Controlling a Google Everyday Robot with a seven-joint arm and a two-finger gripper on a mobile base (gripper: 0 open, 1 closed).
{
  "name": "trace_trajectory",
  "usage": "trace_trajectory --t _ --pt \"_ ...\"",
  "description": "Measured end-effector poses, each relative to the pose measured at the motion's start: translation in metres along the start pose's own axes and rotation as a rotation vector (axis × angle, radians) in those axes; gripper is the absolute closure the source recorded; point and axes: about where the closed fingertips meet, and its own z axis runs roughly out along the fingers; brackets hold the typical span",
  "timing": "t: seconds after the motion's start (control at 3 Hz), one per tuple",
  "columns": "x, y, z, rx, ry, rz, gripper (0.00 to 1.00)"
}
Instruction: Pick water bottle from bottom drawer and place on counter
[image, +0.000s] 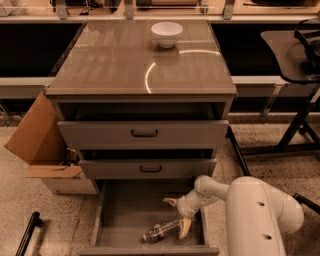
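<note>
The water bottle (160, 231) lies on its side on the floor of the open bottom drawer (127, 212), near the front, cap end toward the left. My gripper (178, 215) is inside the drawer at its right side, fingers spread open. One finger (184, 227) touches or sits just by the bottle's right end, the other finger (171, 202) points back toward the cabinet. The gripper holds nothing. The glossy counter (120, 60) tops the cabinet above.
A white bowl (167, 33) stands at the back of the counter. Two upper drawers with black handles (144, 133) are slightly pulled out. An open cardboard box (45, 145) stands left of the cabinet. A dark stand (295, 75) is to the right.
</note>
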Motion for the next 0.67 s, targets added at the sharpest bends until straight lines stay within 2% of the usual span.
trace_trajectory --t 0.33,0.67 --pt "0.0 0.0 0.0 0.0 0.0 0.0 0.0" --pt "0.006 0.002 0.014 0.005 0.01 0.006 0.0"
